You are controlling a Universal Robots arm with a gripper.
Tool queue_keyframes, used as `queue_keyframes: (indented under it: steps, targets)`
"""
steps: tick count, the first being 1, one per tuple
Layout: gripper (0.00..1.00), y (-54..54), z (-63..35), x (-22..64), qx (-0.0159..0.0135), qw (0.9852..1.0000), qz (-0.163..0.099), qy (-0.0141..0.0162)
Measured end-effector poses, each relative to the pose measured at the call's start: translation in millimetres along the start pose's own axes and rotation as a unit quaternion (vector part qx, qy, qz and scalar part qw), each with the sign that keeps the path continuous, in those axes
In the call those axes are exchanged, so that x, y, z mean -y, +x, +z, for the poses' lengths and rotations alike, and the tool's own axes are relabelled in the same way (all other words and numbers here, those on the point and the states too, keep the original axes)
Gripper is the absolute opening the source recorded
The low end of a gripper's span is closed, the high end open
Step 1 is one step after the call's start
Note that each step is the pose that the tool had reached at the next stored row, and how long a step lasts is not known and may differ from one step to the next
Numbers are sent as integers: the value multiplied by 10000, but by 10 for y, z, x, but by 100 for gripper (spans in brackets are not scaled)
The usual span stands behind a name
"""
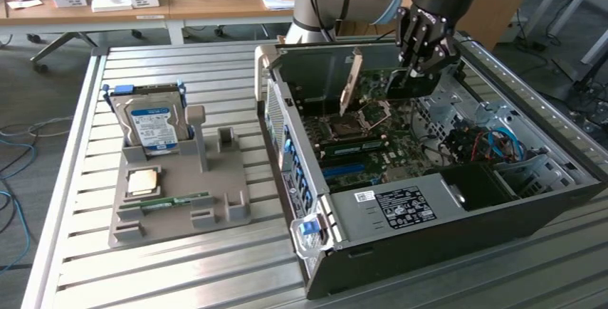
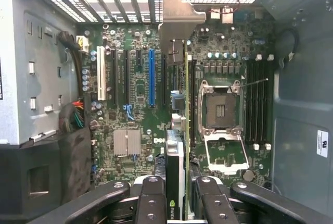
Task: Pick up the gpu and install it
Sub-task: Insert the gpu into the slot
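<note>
- While it hangs over the open grey metal computer case [image 1: 428,252], the black two-fingered gripper [image 2: 179,195] is clamped on the thin, flat, dark-faced gpu [image 2: 176,151], which is held edge-on with its silver metal bracket at the end far from the fingers.
- Below the gripper, a green motherboard [image 2: 138,86] is seen.
- The card is flanked by a square silver processor socket [image 2: 221,112] and a long blue slot [image 2: 151,78].
- Whether the card touches any slot cannot be told.

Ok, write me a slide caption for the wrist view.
Tool clamped on the gpu, held edge-on over the motherboard inside the open computer case.
</note>
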State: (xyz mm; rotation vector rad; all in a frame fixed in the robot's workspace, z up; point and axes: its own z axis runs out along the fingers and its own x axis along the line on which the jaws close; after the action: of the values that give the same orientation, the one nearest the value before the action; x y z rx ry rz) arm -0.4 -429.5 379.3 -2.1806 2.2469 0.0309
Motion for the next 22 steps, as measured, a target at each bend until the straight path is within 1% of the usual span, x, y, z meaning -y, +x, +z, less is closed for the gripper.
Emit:
queue_keyframes:
  steps: [7, 15, 18, 22]
  targets:
    - [27, 25, 62, -7, -1, 10000, 19, 0]
    - [27, 45, 128, -55, -1, 10000, 25, 0]
    - [27, 46, 171, -69, -1, 10000, 25, 0]
    - [27, 50, 238, -75, -1, 10000, 25, 8]
